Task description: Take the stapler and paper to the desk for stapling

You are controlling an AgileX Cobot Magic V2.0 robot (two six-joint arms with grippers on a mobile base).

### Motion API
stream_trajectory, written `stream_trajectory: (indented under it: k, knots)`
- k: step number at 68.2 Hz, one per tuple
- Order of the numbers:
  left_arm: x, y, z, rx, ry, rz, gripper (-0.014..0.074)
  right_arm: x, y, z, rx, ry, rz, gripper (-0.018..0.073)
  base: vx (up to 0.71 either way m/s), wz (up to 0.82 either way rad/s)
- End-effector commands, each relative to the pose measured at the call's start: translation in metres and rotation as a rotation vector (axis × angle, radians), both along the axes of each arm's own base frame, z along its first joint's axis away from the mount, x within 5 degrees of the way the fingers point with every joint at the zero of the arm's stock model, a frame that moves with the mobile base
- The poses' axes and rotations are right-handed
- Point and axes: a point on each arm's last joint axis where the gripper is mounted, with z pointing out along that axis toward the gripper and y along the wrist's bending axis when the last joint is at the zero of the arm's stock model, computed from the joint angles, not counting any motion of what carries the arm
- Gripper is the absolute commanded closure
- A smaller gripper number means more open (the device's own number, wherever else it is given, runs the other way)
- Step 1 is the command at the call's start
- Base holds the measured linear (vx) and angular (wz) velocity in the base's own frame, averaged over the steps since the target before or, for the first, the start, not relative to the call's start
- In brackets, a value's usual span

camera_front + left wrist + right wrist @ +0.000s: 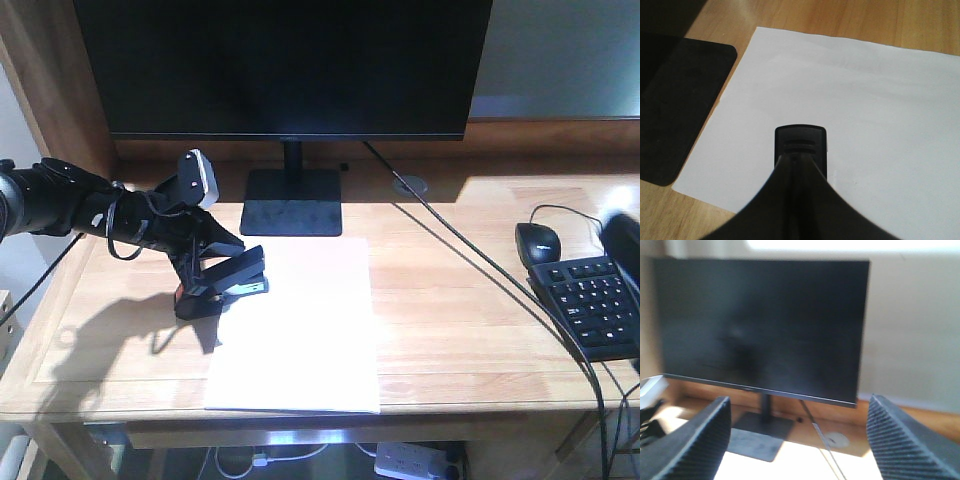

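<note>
Front camera looks down across the counter (470,300) toward the monitor (285,60), which the right wrist also faces; left wrist sits close over the paper (865,110).

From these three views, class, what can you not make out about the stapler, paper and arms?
Stapler: front view, too dark to tell if it touches the paper.
Sheet count: too thin to see in any view.
Right arm: front view, blurred, cut off by the right edge.

The stapler (238,272) is black with an orange-red patch at its rear. The paper (300,330) is plain white. The desk (450,290) is light wood, butcher-block grain. My right gripper (799,410) has dark grey, diagonally ribbed pads (695,445).
</note>
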Motion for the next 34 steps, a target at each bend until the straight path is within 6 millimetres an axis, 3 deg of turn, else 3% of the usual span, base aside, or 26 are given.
stream_trajectory:
  k: [1, 19, 34]
  knots:
    - [0.0, -0.007, 0.034, -0.067, -0.061, 0.007, 0.0603, -0.015, -0.007, -0.002, -0.015, -0.069, 0.012, 0.0017, 0.0, 0.0]
    - [0.0, -0.007, 0.034, -0.067, -0.061, 0.007, 0.0603, -0.042, -0.016, -0.045, 0.014, -0.103, 0.067, 0.0018, 0.0, 0.0]
    - [0.0, -0.007, 0.034, -0.067, -0.061, 0.007, 0.0603, -0.046, -0.016, -0.055, 0.047, -0.092, 0.084, 0.0018, 0.0, 0.0]
